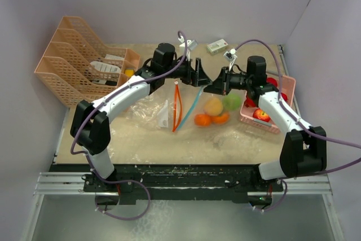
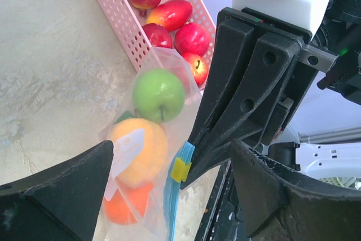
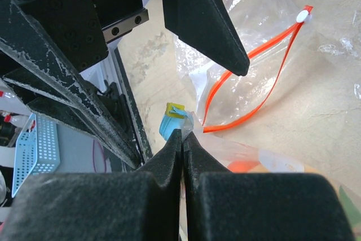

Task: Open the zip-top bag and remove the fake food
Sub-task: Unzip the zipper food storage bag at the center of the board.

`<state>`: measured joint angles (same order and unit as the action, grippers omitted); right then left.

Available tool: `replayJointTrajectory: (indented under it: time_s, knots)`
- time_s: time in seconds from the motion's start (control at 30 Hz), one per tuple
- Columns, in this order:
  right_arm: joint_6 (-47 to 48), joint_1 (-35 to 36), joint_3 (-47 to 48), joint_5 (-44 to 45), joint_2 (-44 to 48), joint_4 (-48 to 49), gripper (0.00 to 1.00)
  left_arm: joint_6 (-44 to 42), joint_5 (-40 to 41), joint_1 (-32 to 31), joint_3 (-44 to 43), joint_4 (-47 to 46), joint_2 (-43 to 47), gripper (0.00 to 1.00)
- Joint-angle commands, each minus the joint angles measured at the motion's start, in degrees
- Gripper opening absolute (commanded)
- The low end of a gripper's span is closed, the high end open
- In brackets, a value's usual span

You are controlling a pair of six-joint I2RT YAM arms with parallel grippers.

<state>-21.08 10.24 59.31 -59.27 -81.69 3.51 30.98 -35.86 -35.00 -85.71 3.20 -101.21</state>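
Top view: left arm and right arm stretch inward, meeting over the zip-top bag. The fake food sits inside it, mid-table.

Left wrist: your left gripper stands wide apart. Bring it squarely onto the yellow slider.

Right wrist: right gripper is clamped on the bag's lip. Hold firm.

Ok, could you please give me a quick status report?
Right tool shut on blue-zip bag. Left tool open, straddling the zip. Fruit inside bag. Nothing blocking.
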Motion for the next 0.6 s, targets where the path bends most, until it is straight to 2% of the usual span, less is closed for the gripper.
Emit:
replayJointTrajectory:
  time_s: [0.0,0.1,0.27,0.37,0.57]
  knots:
    - [-0.3,0.3,-0.7,-0.2,0.9,2.9,0.00,-0.4,-0.1,0.0,0.4,-2.0,3.9,0.82]
    - [-1.3,0.3,-1.1,-0.2,0.9,3.9,0.00,-1.8,1.6,0.5,1.0,-0.4,4.9,0.57]
    - [-1.5,0.2,-1.0,-0.1,0.9,4.1,0.00,-2.7,1.8,0.8,1.4,0.8,5.6,0.40]
    - [-1.7,0.3,-1.0,0.1,0.7,4.1,0.00,-2.0,0.7,0.9,1.7,-0.4,5.5,0.37]
    - [-2.3,0.3,-0.9,0.7,0.5,4.1,0.00,-2.6,-0.3,0.6,2.4,-0.4,5.4,0.45]
